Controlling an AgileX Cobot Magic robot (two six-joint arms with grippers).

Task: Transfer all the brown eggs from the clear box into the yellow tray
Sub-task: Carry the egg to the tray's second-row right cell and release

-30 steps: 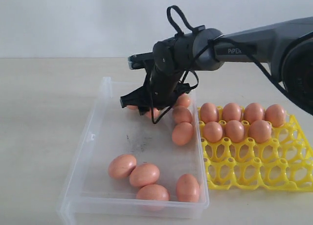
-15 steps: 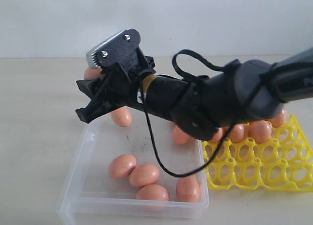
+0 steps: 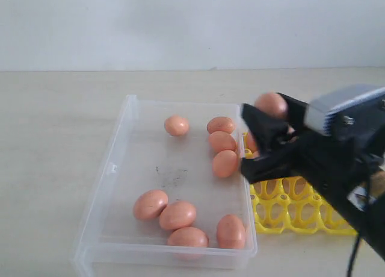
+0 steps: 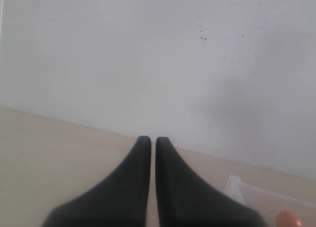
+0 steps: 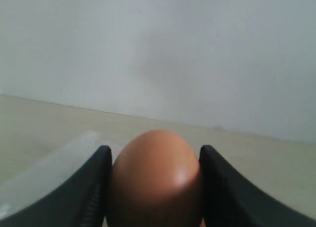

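Note:
My right gripper (image 3: 264, 105) is shut on one brown egg (image 3: 274, 102), held in the air above the near-left part of the yellow tray (image 3: 289, 212). In the right wrist view the egg (image 5: 155, 182) fills the gap between the two black fingers (image 5: 91, 187). The arm hides most of the tray and whatever eggs sit in it. Several brown eggs (image 3: 177, 215) lie in the clear box (image 3: 111, 168), some along its near wall and some at the far right. My left gripper (image 4: 153, 139) is shut and empty, away from the box; a corner of the box (image 4: 237, 186) shows beside it.
The box and tray sit side by side on a pale wooden table (image 3: 54, 126) in front of a white wall. One egg (image 3: 176, 125) lies alone near the box's far wall. Dark smudges (image 3: 171, 176) mark the box floor.
The right arm has lifted an egg from the back of the box, swung out to the left, then across to the right over the tray. A loose egg has shifted near the box's far wall.

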